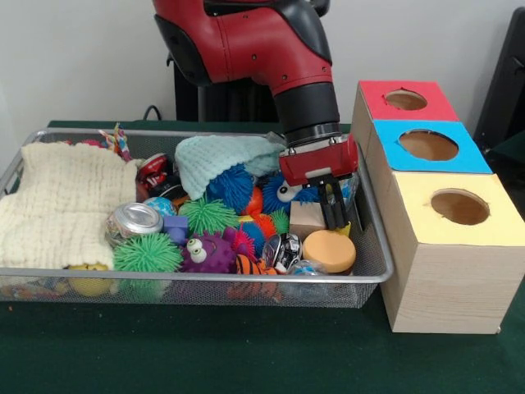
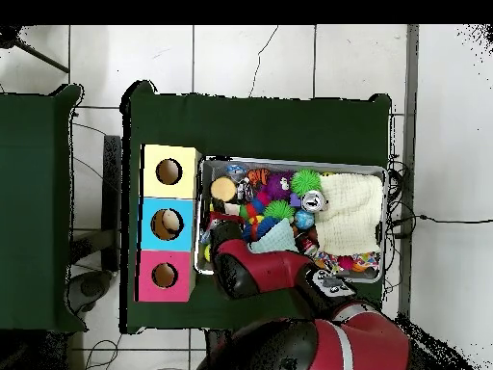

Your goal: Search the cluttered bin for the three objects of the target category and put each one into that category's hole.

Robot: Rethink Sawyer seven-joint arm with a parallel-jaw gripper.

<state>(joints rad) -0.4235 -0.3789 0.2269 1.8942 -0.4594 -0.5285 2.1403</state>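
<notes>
1. Presently, the gripper point(image 1: 334, 215) hangs inside the wire bin point(image 1: 373, 267) at its end nearest the boxes, its dark fingers point(image 1: 331, 205) pointing down and set close together; whether they clamp anything I cannot tell.
2. Wooden block point(image 1: 307, 218): just beside the fingers, on the side away from the boxes, touching or nearly touching them.
3. Orange round sponge point(image 1: 329, 250): just below the fingertips in the front view, at the bin's front corner.
4. Blue spiky ball point(image 1: 231, 187): behind the block, partly under a pale green knitted cloth point(image 1: 225, 158).
5. Green spiky balls, two: one point(image 1: 207, 217) mid-bin, one point(image 1: 147, 254) against the front wall.
6. Purple spiky toy with googly eyes point(image 1: 207, 251): between the front green ball and an orange striped toy point(image 1: 248, 264).
7. Silver can point(image 1: 136, 220): lying beside the cream cloth point(image 1: 61, 205) that covers the bin's far end from the boxes.
8. Three hole boxes on the green tabletop point(image 1: 246, 345), standing in a row just beside the bin: yellow-topped point(image 1: 492, 217) nearest the camera, blue-topped point(image 1: 472, 156) in the middle, red-topped point(image 1: 435, 103) farthest.
9. Overhead view: the arm point(image 2: 260, 270) reaches over the bin point(image 2: 289, 162) toward the side next to the boxes point(image 2: 169, 222); the gripper itself shows at its end.
10. Target category: not evident from the objects; the clutter lies well spread across the bin.
</notes>
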